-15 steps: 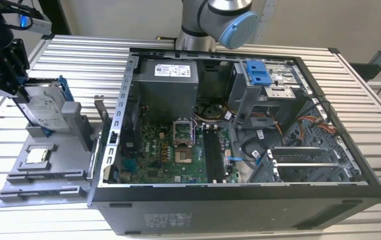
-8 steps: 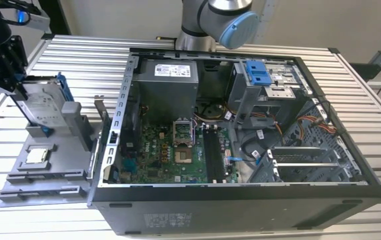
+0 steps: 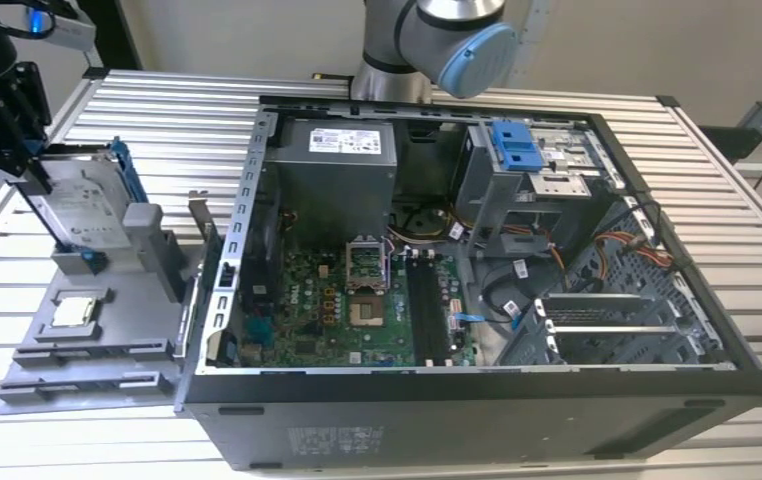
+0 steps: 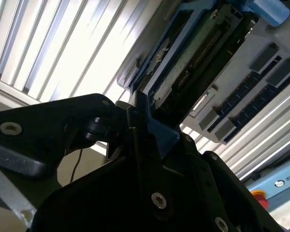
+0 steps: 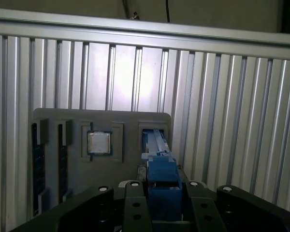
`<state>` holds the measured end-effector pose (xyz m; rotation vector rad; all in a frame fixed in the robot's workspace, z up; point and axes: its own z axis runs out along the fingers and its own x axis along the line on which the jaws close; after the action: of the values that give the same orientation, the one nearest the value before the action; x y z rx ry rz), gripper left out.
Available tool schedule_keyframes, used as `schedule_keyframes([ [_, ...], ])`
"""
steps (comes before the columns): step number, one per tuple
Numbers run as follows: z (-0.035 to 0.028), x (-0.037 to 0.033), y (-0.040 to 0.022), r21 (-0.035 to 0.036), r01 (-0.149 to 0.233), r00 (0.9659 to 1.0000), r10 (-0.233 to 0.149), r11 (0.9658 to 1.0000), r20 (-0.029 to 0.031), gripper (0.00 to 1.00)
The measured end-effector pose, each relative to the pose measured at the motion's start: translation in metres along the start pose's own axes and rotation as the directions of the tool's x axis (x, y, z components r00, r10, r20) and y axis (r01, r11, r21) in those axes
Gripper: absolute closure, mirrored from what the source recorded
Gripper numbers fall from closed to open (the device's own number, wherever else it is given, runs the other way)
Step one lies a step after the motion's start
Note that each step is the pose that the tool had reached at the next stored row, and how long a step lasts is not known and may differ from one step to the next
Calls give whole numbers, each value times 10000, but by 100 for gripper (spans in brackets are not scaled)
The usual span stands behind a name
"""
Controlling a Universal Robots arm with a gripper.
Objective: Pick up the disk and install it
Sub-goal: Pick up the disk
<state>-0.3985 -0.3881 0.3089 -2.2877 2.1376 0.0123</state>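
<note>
One pincer (image 3: 34,180) is clamped on the disk (image 3: 82,212), with fingers (image 5: 135,208) pressed on either side of its blue rail. The disk stands on edge in the grey holder (image 3: 81,380), right under the pincer. A processor chip (image 3: 72,311) lies flat on the holder near the pincer. An open computer case (image 3: 461,400) sits well apart toward the exterior view's right, on the bench (image 3: 168,120).

Above the grey holder (image 3: 88,375), in the exterior view, the gripper (image 3: 32,170) runs off the picture's edge. The disk (image 3: 88,215) has its lower end hidden from you behind the holder's upright block. In the first wrist view, the gripper's dark body covers the disk's near end. The processor chip (image 3: 72,310) on the holder is plain to see.
</note>
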Motion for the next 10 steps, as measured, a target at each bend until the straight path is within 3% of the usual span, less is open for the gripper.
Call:
schedule_keyframes([
  [10,-107,-1,0,-1,1,10000,-1,10000,0,100],
])
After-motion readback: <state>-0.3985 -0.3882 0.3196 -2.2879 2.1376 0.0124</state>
